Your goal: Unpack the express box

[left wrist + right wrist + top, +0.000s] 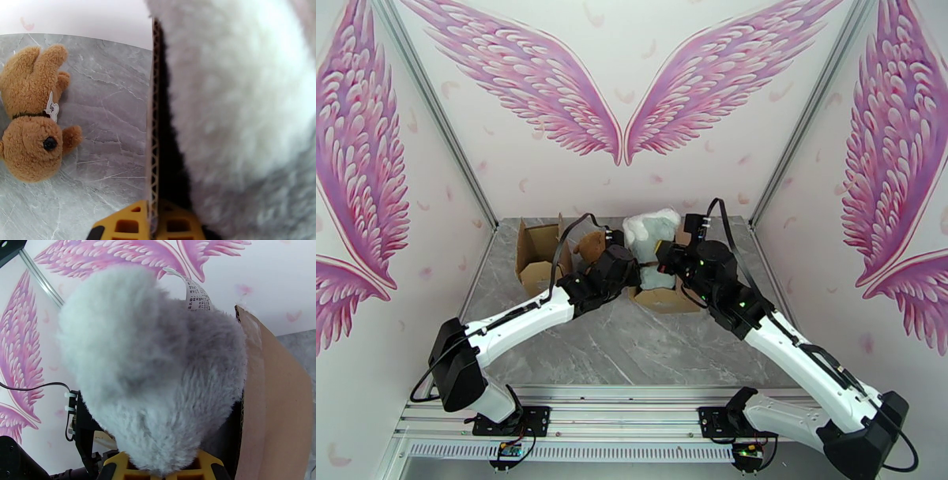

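The express box [663, 299] is an open brown carton at mid-table. A fluffy white and grey plush toy [652, 232] sticks up out of it. My right gripper [664, 256] is shut on the plush [158, 370], whose fur bulges between the yellow fingers [209, 469], lifted beside the box's flap [272, 405]. My left gripper [630, 276] is shut on the box's left wall. In the left wrist view the corrugated edge [153, 118] runs straight between the yellow fingers [126, 225], with the plush [245, 98] just inside it.
A brown plush dog [590, 246] lies on the grey marble table [632, 347] left of the box, also in the left wrist view [33, 118]. A second open carton [539, 254] stands at the back left. The plush carries a printed paper tag [195, 293].
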